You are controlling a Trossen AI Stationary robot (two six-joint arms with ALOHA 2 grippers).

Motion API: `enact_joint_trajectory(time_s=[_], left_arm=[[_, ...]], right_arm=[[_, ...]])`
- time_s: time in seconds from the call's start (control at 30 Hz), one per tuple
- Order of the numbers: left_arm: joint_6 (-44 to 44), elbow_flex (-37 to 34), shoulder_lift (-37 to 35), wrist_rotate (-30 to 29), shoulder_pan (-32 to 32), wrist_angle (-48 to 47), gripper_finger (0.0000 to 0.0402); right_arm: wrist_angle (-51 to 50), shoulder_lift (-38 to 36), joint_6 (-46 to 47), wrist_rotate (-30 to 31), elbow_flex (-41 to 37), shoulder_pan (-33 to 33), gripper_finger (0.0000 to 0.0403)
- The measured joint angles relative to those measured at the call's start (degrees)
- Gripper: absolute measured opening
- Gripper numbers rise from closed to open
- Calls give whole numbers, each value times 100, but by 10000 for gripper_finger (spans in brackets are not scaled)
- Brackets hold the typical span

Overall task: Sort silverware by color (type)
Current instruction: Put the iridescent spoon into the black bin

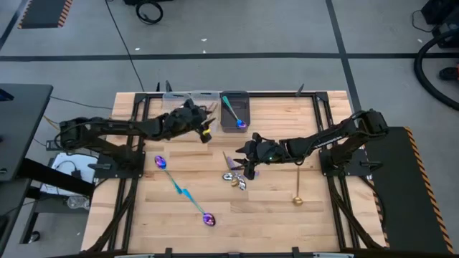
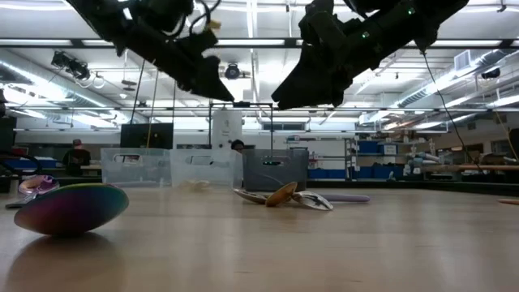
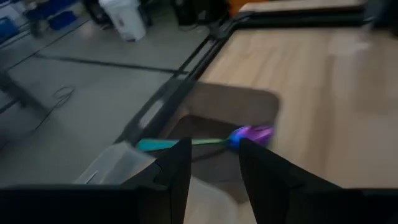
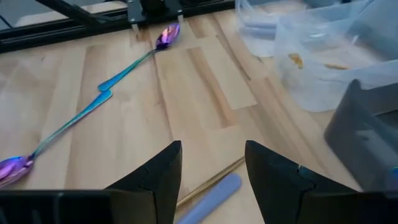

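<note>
Spoon pile (image 1: 237, 178) under right gripper (image 1: 249, 168); clear bins (image 1: 188, 100) beside grey bin (image 1: 235, 109).

One camera looks straight down on the surface (image 1: 272, 215); another sits level with it; both share the grey bin (image 1: 234, 111).

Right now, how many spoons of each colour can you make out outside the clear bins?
Iridescent teal-handled spoons: 3 (two on the table, one in the grey bin)
Gold spoons: 2 (one alone, one in the pile)
Lilac-handled spoons: at least 1, in the pile
Total: at least 6
</note>
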Motion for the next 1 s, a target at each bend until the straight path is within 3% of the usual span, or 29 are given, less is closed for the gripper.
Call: enact_joint_trajectory(time_s=[0.43, 0.8, 1.0], left_arm=[[-631, -4, -307, 44, -1221, -1595, 141], [-984, -7, -302, 61, -2205, -2234, 141], [-2197, -7, -302, 116, -2586, -3058, 141]], right_arm=[[77, 0, 58, 799, 0, 821, 185], [118, 0, -352, 1488, 0, 1167, 185], [207, 2, 623, 1324, 0, 1125, 185]])
